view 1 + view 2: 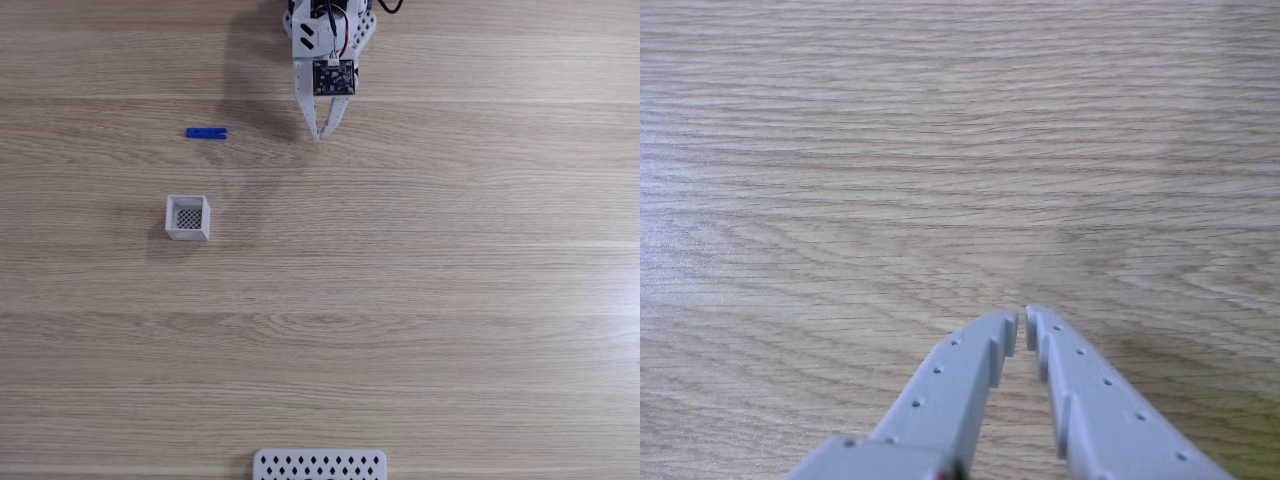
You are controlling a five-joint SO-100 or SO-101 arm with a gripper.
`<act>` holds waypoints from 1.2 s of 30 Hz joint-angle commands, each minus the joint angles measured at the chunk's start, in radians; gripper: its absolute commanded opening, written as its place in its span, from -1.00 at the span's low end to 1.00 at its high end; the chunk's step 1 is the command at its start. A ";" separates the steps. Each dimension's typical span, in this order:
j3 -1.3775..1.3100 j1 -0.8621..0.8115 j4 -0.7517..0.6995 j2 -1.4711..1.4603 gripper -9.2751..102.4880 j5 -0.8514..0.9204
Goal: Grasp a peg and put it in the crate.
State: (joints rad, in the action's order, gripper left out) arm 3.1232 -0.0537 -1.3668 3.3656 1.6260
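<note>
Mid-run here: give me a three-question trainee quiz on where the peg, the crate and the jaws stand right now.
1. True or false: the peg already lies inside the crate.
2. In the fixed view, the peg lies to which side of the gripper: A left, B right, C directly below?
3. Fill in: the gripper's jaws are ____, with nothing between them.

Key: 1 false, it lies on the table above the crate in that view; 2 A; 3 shut.

Bright-blue peg (206,133) on pale oak-grain table (450,300). White crate (188,217), dark mesh-patterned bottom. White plate (320,466) dotted with dark diamond holes. Gripper (319,134) white in fixed view, grey-blue fingers (960,390) close up.
</note>
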 commanded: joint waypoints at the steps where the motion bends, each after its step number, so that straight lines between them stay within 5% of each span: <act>1: 0.020 0.006 -0.006 0.026 -0.84 -0.009; 10: 0.003 -0.008 0.002 -0.006 -0.84 -0.008; 17: -0.291 -0.115 -0.009 -0.368 -0.85 -0.032; 26: -0.877 -0.480 -0.011 -1.046 -0.84 -0.459; 36: -1.359 -0.640 -0.098 -1.628 -0.84 -0.796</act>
State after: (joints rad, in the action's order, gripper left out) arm 1.9972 -0.6397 -1.4159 1.8500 0.8912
